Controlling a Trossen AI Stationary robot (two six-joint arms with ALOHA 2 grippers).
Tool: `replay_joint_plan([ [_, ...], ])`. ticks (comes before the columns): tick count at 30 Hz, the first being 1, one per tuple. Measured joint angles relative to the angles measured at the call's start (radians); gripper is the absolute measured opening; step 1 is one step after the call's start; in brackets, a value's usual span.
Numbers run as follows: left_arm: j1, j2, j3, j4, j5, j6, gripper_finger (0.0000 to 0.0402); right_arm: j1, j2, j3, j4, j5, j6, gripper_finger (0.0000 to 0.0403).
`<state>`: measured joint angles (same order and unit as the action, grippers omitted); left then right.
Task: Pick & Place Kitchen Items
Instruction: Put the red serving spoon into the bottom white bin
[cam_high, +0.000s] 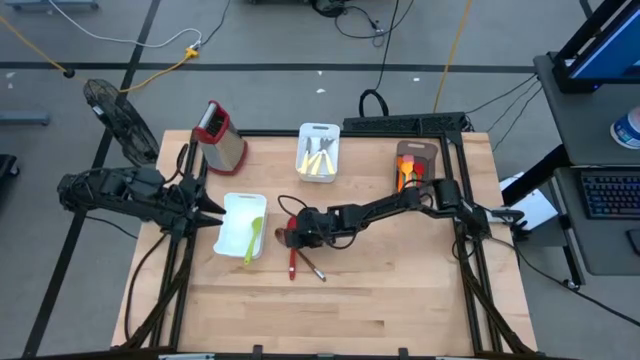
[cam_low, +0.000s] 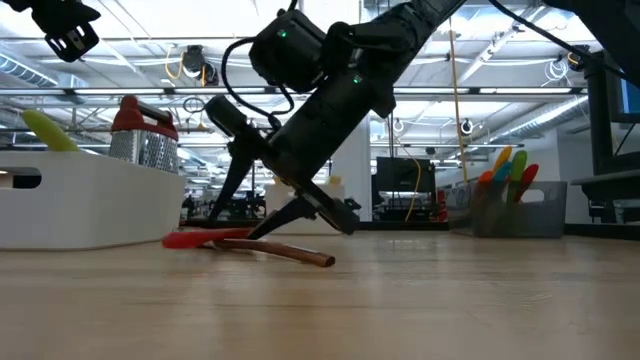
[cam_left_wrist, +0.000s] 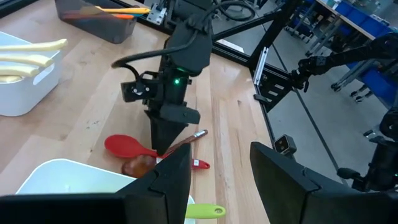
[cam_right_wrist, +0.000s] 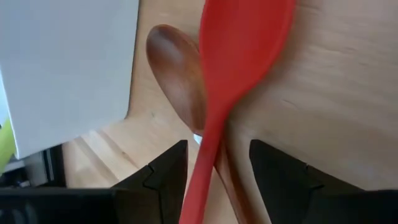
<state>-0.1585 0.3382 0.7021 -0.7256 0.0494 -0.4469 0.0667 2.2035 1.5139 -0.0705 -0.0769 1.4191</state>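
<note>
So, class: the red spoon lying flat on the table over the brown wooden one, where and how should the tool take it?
Grip the red spoon at its narrow handle, coming down at a slant from above. It lies flat, and the handle is slim enough for the right tool, whose open fingers straddle it. The brown spoon lies close beneath, so close carefully.

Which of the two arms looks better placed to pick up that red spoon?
The right. Its gripper is down at the red spoon, open fingers either side of the handle. The left gripper waits open by the white tray.

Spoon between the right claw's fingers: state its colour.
Red spoon, clearest in the right wrist view.
</note>
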Motion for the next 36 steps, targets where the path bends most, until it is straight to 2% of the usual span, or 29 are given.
replay_joint_plan([
  [6,0.000,0.000,0.000,-0.013,0.000,-0.001,0.0170,0.002,-0.007,-0.002,-0.005,0.052,-0.006,0.0171],
  [15,0.000,0.000,0.000,-0.013,0.000,-0.001,0.0170,-0.004,-0.016,-0.005,0.082,0.061,-0.006,0.0171],
  [24,0.000,0.000,0.000,-0.012,0.000,-0.002,0.0170,-0.016,-0.017,-0.005,0.084,0.055,-0.004,0.0170],
  [36,0.000,0.000,0.000,-0.012,-0.014,0.004,0.0170,-0.021,-0.017,-0.005,0.044,0.080,-0.036,0.0136],
])
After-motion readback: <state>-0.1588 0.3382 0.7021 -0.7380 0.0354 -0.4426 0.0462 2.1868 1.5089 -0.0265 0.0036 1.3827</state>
